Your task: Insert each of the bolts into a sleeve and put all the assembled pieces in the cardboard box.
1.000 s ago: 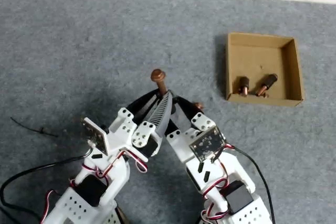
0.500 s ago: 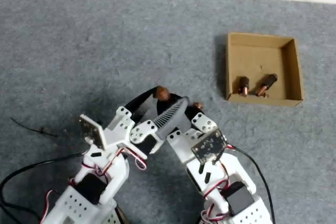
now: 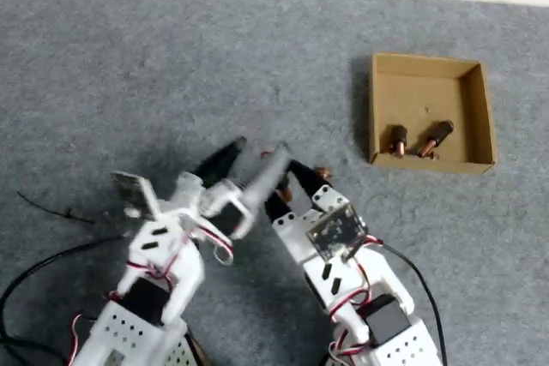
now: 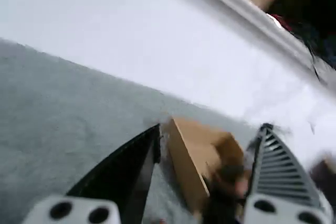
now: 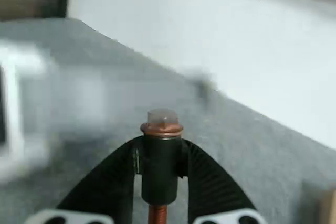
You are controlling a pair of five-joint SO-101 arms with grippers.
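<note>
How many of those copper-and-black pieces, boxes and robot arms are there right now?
Pieces: 3, two in the box, one in the right gripper
Box: 1
Arms: 2
Total: 6

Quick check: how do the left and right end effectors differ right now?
The right end effector is shut; the left end effector is open. The right grips an upright sleeved bolt; the left appears empty, the cardboard box showing through its gap. Both hang close together over the grey table.
</note>
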